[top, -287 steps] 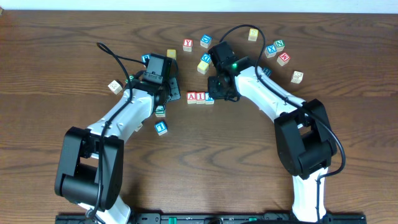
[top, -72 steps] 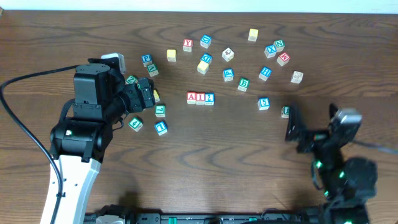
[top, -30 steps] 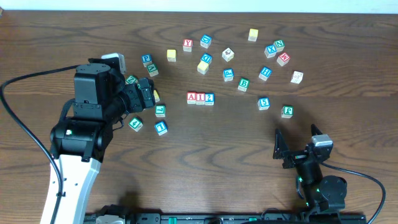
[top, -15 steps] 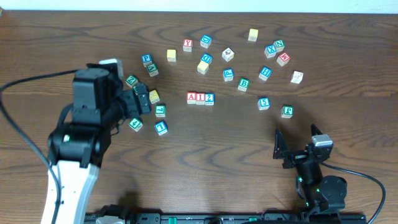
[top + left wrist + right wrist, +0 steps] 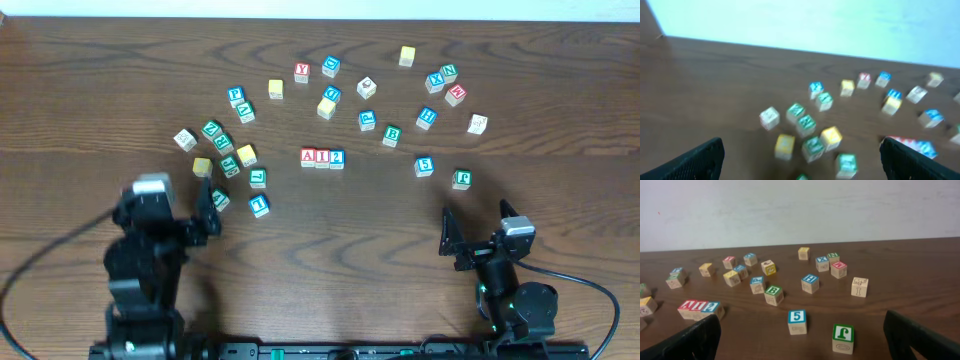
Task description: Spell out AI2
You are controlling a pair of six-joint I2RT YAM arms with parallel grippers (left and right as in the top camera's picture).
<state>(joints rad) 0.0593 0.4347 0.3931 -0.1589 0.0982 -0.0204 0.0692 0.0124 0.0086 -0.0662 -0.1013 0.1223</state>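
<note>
AI2 blocks [image 5: 322,157] touching in order; left pincer [image 5: 801,150] just withdrawn, like right pincer [image 5: 476,232]: wide open, empty. Seemingly finished.

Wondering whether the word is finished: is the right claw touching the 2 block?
Apart. The overhead view shows the open right gripper well back from the 2 cube, with bare tabletop between them.

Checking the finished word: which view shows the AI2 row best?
Overhead: the AI2 row lies unobstructed, its characters legible. Right wrist shows it obliquely at lower left. Left wrist catches only a blurred piece at right.
</note>
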